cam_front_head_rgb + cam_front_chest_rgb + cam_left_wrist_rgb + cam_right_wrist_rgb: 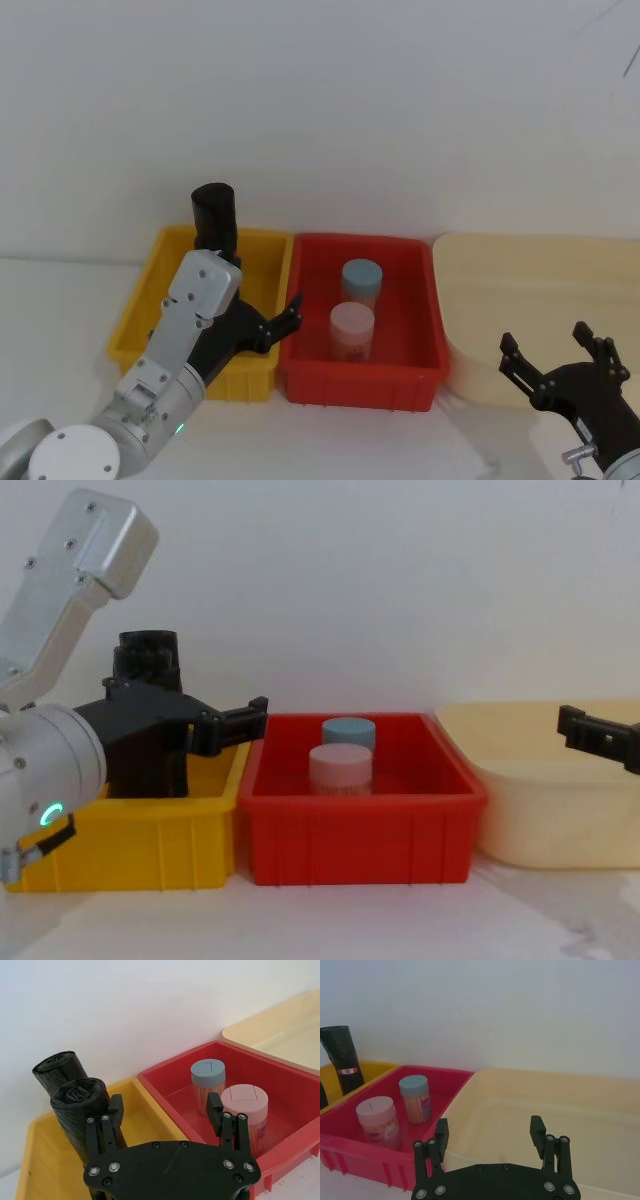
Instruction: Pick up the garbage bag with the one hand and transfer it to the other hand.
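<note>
While left claw [165, 1107], right claw [489, 1127] gape, yellow bin [130, 850] holds garbage bag [80, 1102], stickered roll [342, 1060]; red bin [360, 840], two jars [352, 335].

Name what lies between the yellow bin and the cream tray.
The red bin, holding a blue-lidded jar and a pink-lidded jar; the head view shows it.

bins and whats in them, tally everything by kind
bins: 3, the yellow bin, the red bin, the cream bin
black bag rolls: 2, both in the yellow bin
toothpick jars: 2, the blue-lid jar, the pink-lid jar, both in the red bin
total: 7
</note>
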Controlling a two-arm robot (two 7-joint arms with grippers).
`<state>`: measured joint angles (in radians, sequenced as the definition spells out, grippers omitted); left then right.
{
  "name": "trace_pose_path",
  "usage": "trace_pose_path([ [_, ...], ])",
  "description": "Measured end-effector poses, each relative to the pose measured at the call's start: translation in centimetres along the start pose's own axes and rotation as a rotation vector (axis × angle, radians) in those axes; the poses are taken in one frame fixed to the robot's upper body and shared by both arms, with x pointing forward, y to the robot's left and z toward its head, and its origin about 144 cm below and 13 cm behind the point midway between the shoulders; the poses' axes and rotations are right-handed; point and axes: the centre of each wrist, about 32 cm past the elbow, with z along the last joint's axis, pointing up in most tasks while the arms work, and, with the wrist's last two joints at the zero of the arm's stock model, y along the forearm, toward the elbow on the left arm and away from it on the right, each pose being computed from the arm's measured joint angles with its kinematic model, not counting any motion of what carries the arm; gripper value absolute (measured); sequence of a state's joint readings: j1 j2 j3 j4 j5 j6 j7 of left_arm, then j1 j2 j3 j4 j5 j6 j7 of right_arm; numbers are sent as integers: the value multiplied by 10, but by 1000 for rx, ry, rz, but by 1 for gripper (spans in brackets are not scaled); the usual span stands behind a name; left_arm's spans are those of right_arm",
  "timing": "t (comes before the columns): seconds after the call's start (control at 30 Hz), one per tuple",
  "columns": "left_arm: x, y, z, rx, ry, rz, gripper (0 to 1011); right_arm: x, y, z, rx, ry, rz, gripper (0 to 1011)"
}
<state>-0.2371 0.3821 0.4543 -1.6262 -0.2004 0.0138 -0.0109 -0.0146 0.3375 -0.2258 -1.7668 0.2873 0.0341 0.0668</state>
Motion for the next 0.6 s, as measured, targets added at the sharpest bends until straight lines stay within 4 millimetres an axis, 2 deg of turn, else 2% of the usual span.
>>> trace_pose_path([
  [0.6, 0, 0, 0, 0, 0, 0, 1002, 0, 0, 0, 0, 0, 0, 1001],
])
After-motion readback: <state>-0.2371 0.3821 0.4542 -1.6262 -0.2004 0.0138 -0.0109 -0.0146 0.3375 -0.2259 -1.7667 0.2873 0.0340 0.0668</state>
